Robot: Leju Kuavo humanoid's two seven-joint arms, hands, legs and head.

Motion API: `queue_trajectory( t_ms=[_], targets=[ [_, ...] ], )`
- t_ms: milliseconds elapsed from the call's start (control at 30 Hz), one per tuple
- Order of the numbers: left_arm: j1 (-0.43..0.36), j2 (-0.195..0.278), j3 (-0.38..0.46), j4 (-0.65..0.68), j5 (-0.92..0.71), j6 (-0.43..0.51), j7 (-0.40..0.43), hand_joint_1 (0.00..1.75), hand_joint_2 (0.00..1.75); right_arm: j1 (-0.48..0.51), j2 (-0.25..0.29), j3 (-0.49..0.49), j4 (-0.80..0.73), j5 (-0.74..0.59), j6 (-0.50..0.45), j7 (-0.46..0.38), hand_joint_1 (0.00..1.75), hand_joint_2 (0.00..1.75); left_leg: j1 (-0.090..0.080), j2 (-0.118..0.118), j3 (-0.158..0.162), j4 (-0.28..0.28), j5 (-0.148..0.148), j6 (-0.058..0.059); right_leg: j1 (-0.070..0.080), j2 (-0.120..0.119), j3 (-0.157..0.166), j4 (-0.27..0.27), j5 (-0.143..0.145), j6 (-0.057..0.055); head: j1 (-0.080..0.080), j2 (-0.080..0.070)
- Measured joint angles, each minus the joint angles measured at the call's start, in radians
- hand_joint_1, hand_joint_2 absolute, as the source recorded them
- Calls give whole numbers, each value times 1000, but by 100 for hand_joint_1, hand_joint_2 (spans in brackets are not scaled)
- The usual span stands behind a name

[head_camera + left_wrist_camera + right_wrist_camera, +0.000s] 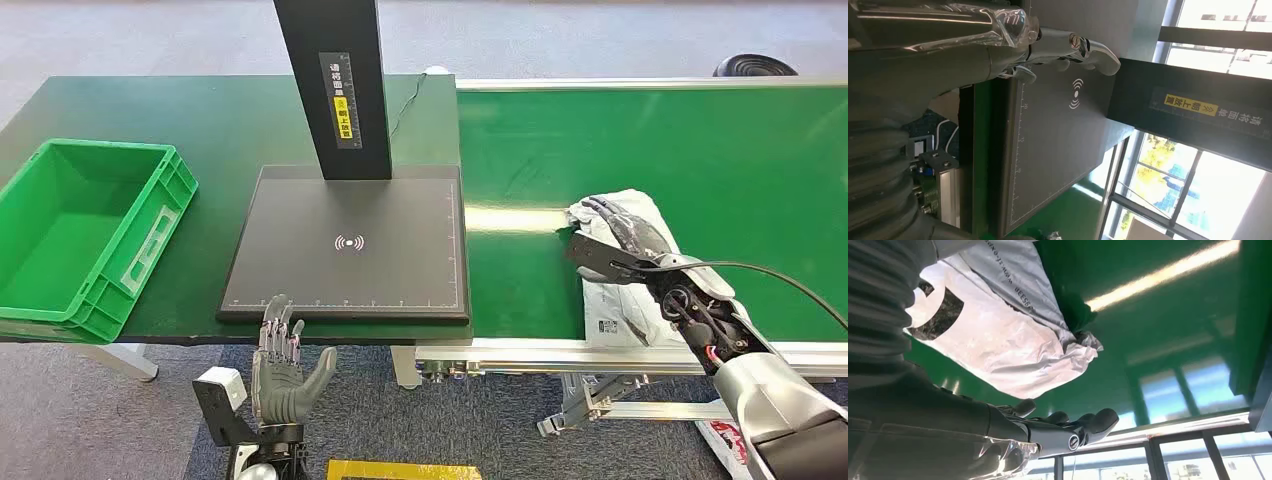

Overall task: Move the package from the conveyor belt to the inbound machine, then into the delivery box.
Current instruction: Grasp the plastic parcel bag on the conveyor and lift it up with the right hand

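I've got the package (628,262), a crumpled white poly mailer with dark print, lying on the green conveyor belt (700,160) near its front edge, on the belt's left part, close to the dark green surface (200,120) that butts against it. My right hand (625,245) is over the package, fingers extended and spread across its top. The right wrist view shows the fingers (1088,425) straight, not curled, with green belt visible between them and the bag, so the hand is wide and holding nothing. I can't tell from the head view whether the fingertips touch the bag.

The inbound machine (350,245) is a flat black pad with a white wireless symbol in the middle and a ruler scale along its edges. A black post (335,85) with a yellow-and-white label rises from its back edge. It sits on the dark green surface, between the belt and the delivery box (85,235). The box is a green plastic crate at the surface's left end, well apart from the package.

My left hand (285,370) is below the front edge of the surface, just ahead of the pad's near left corner, fingers apart and upright, nothing in it. In the left wrist view its fingers (1093,52) lie over the pad's edge.
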Motion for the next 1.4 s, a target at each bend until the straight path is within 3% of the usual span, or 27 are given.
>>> queue_trajectory(
  t_ms=[1167,1400],
  targets=[
    [0,0,0,0,0,2,0,0,175,8,16,-3,0,-9,0,6,0,175,0,0,0,0,0,0,0,0,0,0,0,0,0,0],
    [3,-2,-1,-2,6,22,0,0,175,116,145,-45,62,-6,-168,63,0,175,1,0,0,0,0,0,1,-1,-1,0,0,0,-1,0]
  ],
)
